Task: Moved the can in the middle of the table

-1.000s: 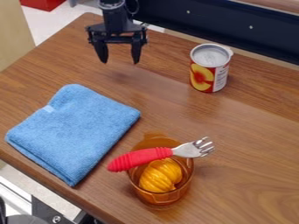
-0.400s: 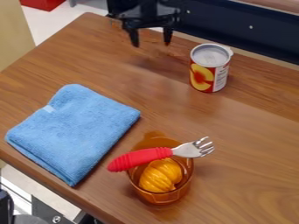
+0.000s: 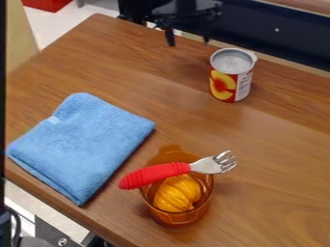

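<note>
Gripper (image 3: 188, 40) wide & empty, nr round metal can (image 3: 230, 79); fuzzy blue cloth (image 3: 80, 144) on woodgrain tbl (image 3: 277, 144); ribbed-handle fork (image 3: 155, 175) across see-thru amber cup (image 3: 174, 219).

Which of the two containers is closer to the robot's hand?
The red-and-yellow can. The hand hangs near it, while the amber cup under the fork is much farther away.

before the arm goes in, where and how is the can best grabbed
Probably by its upper side wall, just under the rim, with the gripper coming straight down from above. The can stands upright and its wall is round and straight, so the jaws could close on opposite sides.
</note>
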